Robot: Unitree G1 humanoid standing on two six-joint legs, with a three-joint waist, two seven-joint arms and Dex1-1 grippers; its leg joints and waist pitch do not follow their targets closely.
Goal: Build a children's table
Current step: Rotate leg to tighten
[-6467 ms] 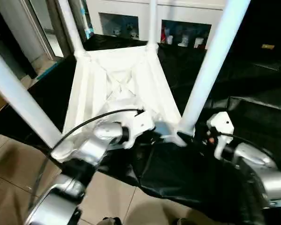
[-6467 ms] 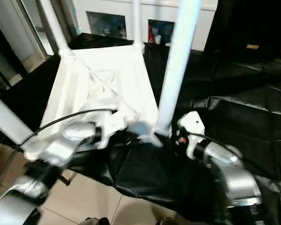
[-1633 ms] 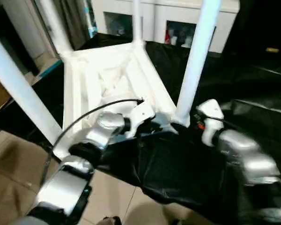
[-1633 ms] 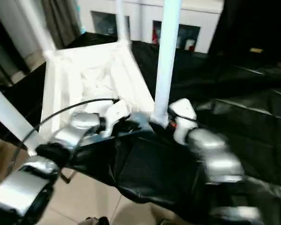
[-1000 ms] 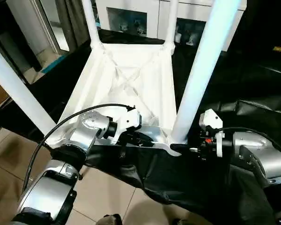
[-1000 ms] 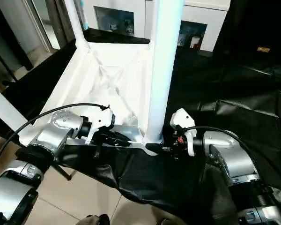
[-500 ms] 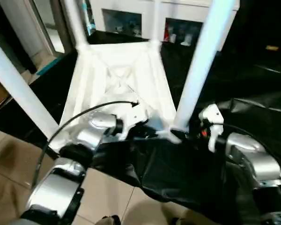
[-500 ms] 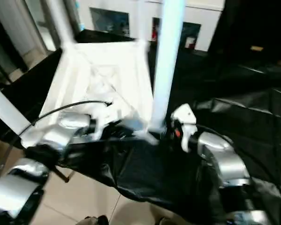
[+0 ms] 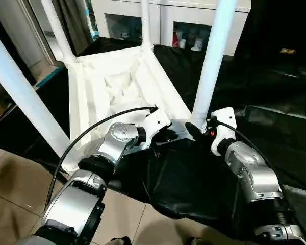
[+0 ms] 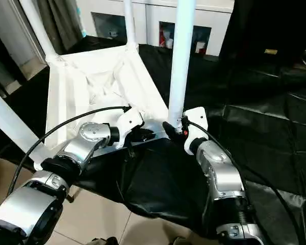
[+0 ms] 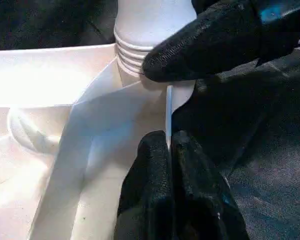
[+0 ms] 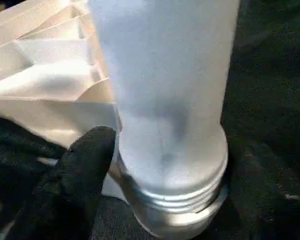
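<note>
White plastic children's table (image 9: 120, 84) lies upside down on a black sheet (image 9: 265, 87), its near edge back from the sheet's front edge, four legs up.

Eye views: left gripper (image 9: 166, 135) at the near rim, right gripper (image 9: 196, 130) at the base of the near right leg (image 9: 212, 56) (white cabinet (image 9: 194, 23) behind).

L wrist view: left fingers (image 11: 155, 175) clenched on the thin rim.

R wrist view: one right finger (image 12: 82, 165) touches the leg's ribbed base; can't tell if grasping.
</note>
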